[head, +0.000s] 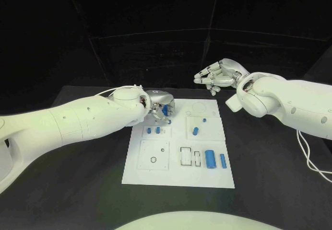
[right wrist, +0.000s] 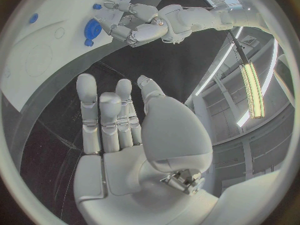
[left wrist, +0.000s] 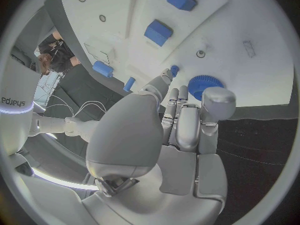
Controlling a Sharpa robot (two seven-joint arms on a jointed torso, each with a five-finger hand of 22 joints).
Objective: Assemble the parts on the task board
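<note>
White task board (head: 207,179) rests on black table (head: 76,191).

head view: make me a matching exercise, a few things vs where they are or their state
Things:
1. left hand
2. right hand
3. blue gear
4. two long blue cylinders

Places or states:
A. lying side by side at the task board's near right part
B. raised beyond the board's far edge, holding nothing
C. over the board's far left corner
D. by the left hand's fingertips

Pairs: 1-C, 2-B, 3-D, 4-A
</note>
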